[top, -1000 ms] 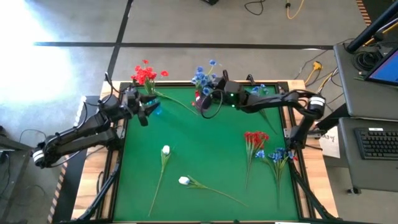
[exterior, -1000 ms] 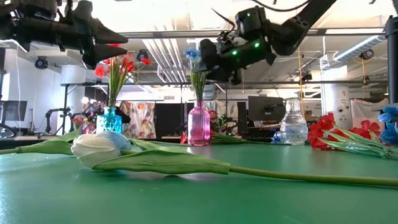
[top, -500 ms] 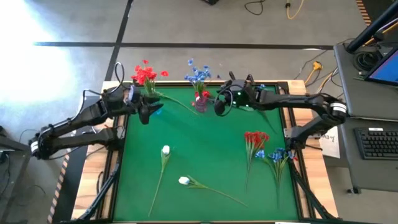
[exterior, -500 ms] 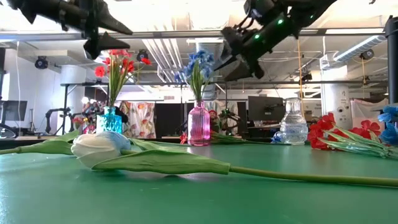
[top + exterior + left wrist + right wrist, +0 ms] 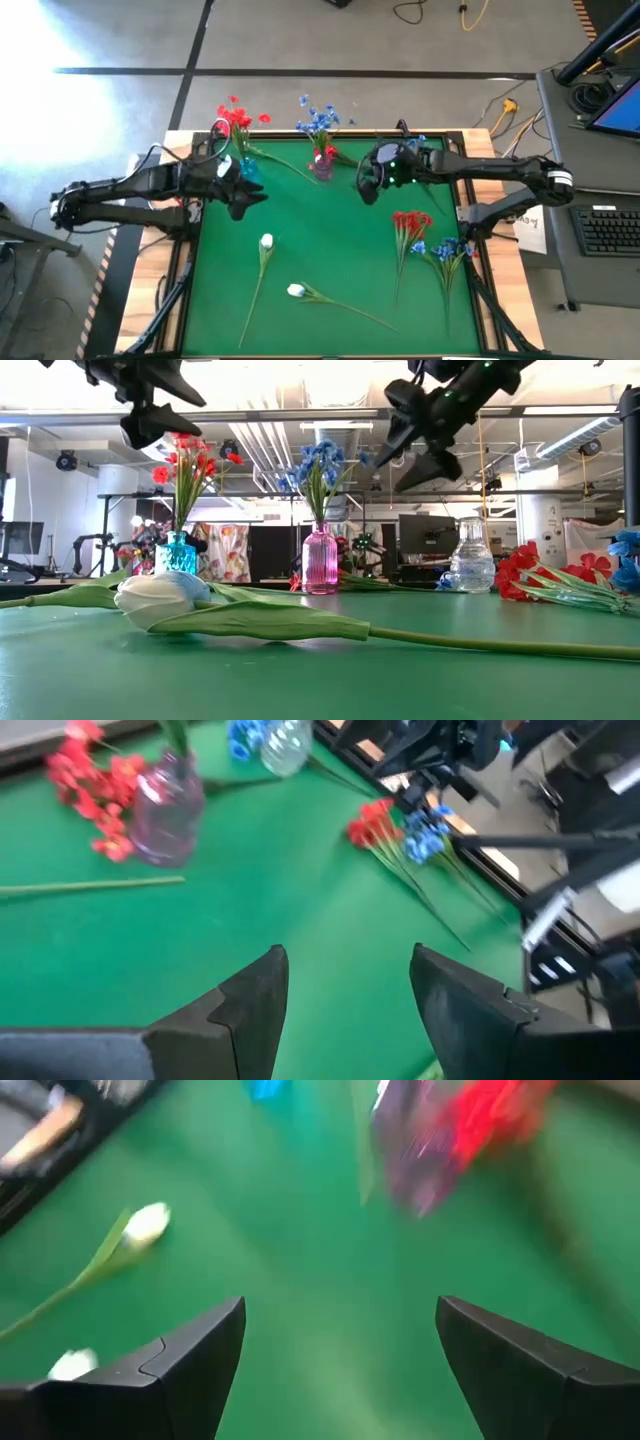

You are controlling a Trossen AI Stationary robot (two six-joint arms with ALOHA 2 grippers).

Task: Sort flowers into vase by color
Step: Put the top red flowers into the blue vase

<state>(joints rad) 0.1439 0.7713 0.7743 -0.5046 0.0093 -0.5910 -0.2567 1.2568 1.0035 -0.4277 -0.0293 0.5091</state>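
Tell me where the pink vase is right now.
In the high view, the pink vase stands at the table's far edge near the middle, holding blue flowers, between the blue vase and the right gripper.

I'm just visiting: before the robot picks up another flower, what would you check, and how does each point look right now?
1. Right gripper open and holding nothing: ok.
2. Left gripper holding nothing: ok, its fingers stand apart with bare mat between them.
3. Blue flowers standing in the pink vase: ok.
4. Red flowers standing in the blue vase: ok.
5. Clear vase ready for the white ones: cannot tell.
6. White tulips lying free on the mat: ok.
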